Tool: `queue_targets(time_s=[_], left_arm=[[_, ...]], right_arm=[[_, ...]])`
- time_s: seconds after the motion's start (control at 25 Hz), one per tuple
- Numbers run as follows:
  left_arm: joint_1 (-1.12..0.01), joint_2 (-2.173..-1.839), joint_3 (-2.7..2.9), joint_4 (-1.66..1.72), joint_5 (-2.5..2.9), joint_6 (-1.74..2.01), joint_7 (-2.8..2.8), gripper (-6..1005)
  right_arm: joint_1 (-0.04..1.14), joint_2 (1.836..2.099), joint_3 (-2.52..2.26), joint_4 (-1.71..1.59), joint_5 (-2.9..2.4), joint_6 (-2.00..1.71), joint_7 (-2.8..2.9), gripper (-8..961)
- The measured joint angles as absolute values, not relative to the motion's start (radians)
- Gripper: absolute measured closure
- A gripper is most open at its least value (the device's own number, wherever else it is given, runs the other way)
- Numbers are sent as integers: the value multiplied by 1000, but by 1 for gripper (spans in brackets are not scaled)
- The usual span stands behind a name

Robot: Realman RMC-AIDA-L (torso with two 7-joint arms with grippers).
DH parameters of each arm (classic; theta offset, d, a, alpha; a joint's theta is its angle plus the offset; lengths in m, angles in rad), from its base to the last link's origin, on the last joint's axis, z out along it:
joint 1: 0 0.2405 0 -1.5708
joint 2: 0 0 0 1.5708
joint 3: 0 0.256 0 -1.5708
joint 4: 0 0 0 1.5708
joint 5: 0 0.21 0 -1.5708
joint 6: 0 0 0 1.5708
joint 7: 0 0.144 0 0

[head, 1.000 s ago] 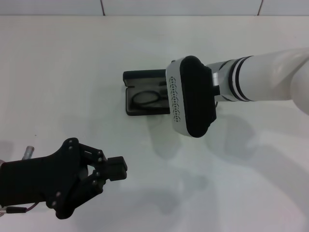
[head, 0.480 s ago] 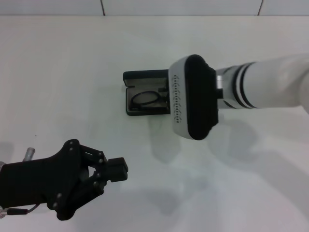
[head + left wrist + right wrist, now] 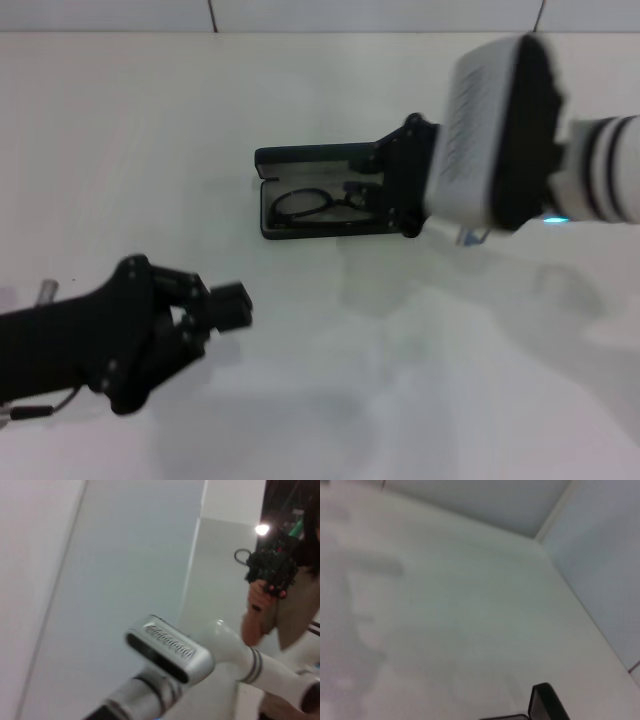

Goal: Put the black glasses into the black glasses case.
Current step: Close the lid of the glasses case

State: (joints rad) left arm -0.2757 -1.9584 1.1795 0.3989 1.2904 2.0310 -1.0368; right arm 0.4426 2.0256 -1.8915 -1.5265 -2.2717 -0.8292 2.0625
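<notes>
Black glasses [image 3: 318, 204] lie inside the open black glasses case [image 3: 300, 190] at tabletop [image 3: 150, 150] centre, lid up at 12 o'clock. Right hand [image 3: 398, 190] is at the case's 3 o'clock end; grip state cannot tell. Left hand [image 3: 215, 315] is moving at 7 o'clock, clenched on nothing. Frame looks light, thin, fragile; lenses slippery. Best held at bridge or temple.

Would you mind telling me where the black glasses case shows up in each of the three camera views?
Head view: the open black glasses case lies on the white table, mid-picture, with the black glasses inside and the right gripper at its end.
Left wrist view: not in it.
Right wrist view: only a dark corner at the picture's edge, likely the case.
Shared landmark: the white table.
</notes>
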Motion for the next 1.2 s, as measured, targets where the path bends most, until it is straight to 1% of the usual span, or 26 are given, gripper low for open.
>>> queue_targets(time_s=[0.28,0.36,0.52,0.68,0.84,1.0,1.12,1.2], left_arm=[[-293,-1959,1017,402,1294,1973,-1155,946],[-324,-1959,1003,406,1294,1955,-1169,946],[-425,-1958,966,415,1286,1893,-1207,946],[-491,-1946,949,478,1332,1797,-1277,923],[-612,-1932,947,548,1493,1715,-1362,900],[-687,-1926,944,585,1554,1602,-1397,885],[-749,-1920,948,590,1631,1511,-1436,826],[-787,-1923,952,587,1712,1463,-1466,786]], right_arm=[[333,2025,-1588,-1541,-1820,-1141,1829,800],[277,2023,-1480,-1534,-1688,-1233,1776,799],[170,2025,-1239,-1499,-1541,-1405,1742,797],[151,2021,-1073,-1361,-1483,-1534,1704,794],[152,2020,-949,-1211,-1449,-1659,1662,791],[160,2020,-901,-1071,-1430,-1714,1606,788],[162,2020,-897,-1016,-1419,-1731,1575,785],[164,2020,-896,-982,-1416,-1733,1560,784]])
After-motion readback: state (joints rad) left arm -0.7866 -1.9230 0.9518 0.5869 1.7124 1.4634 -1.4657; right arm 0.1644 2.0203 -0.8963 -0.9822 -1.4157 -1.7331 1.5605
